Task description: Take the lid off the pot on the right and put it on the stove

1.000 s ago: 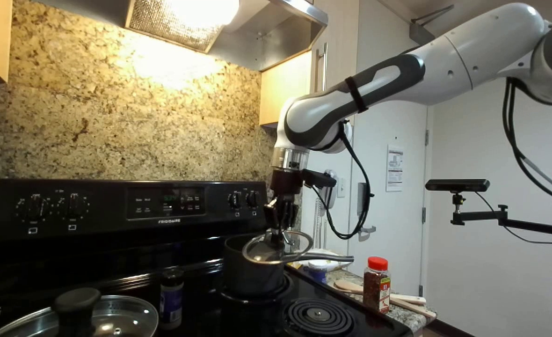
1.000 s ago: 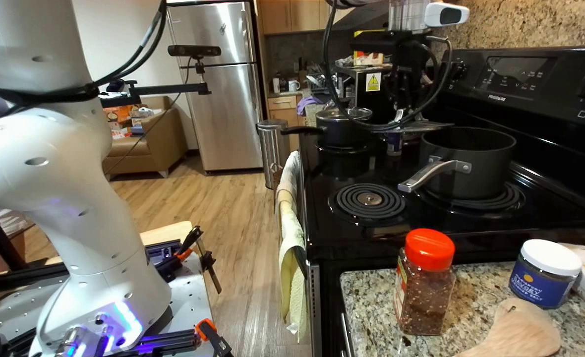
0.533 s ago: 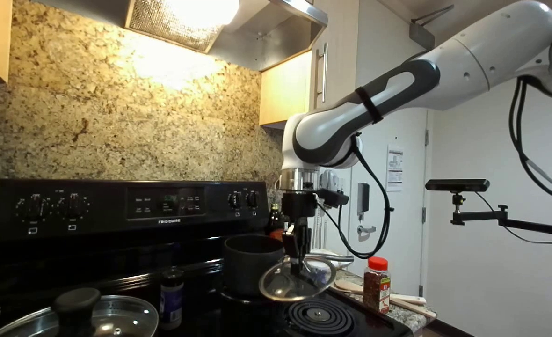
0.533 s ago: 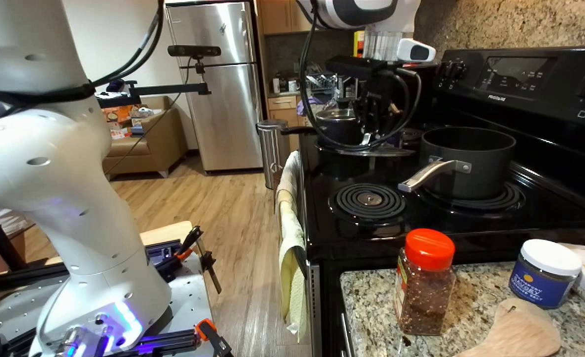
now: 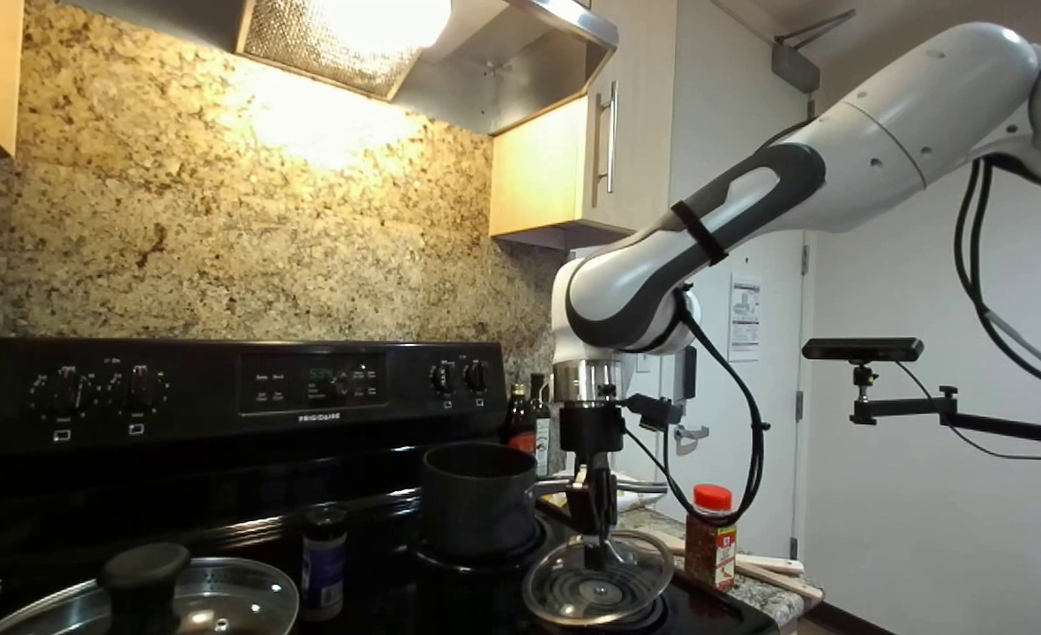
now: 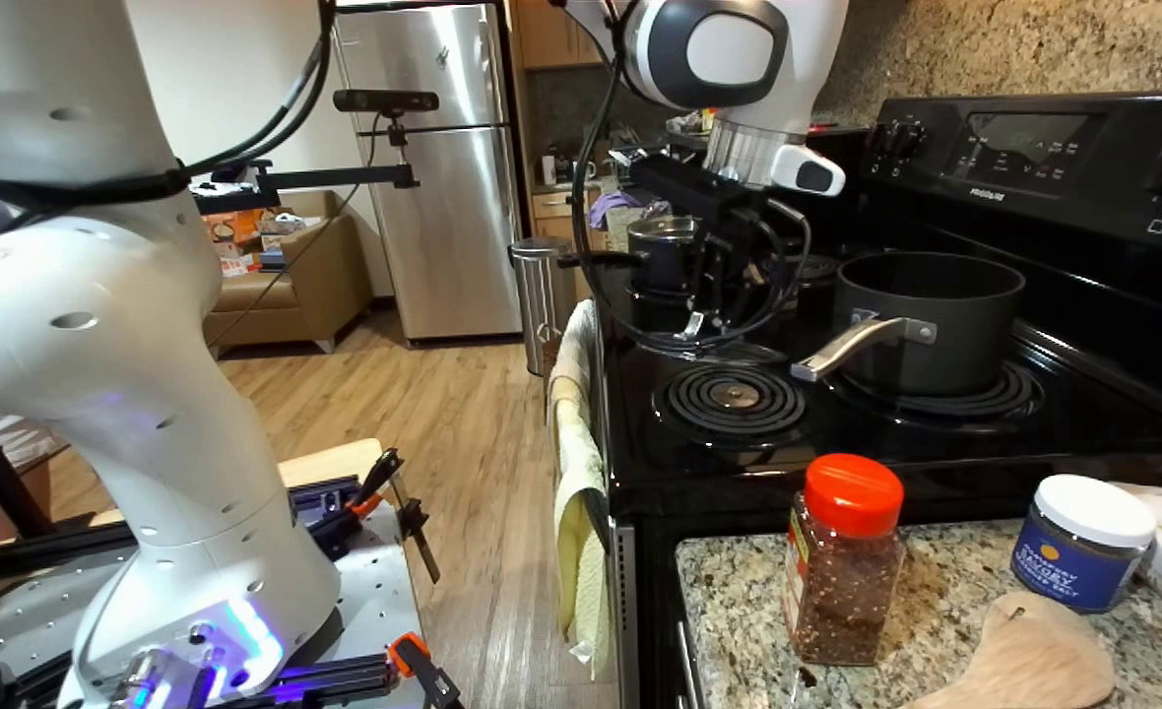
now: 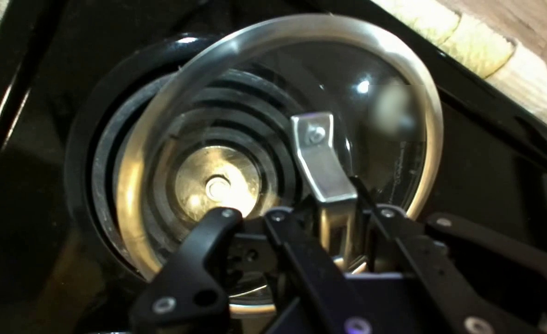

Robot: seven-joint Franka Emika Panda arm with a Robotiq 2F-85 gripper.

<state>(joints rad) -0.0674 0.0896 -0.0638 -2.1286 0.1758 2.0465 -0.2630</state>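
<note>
The lid is round clear glass with a metal rim and a silvery strap handle. My gripper is shut on that handle; in the wrist view its jaws stand on both sides of it. The lid hangs low over the front coil burner; I cannot tell whether it touches. In an exterior view it shows partly behind cables, beyond the burner. The dark grey pot stands uncovered on the rear burner, also seen here. The stove is black.
A lidded pot stands across the stove; its dark knob shows up close. A spice bottle stands on the cooktop. A red-capped jar, white-capped jar and wooden spoon lie on the counter. A towel hangs in front.
The gripper and held lid have moved away from the pot's top, forward and down to the front burner. The pot has stayed in place.
</note>
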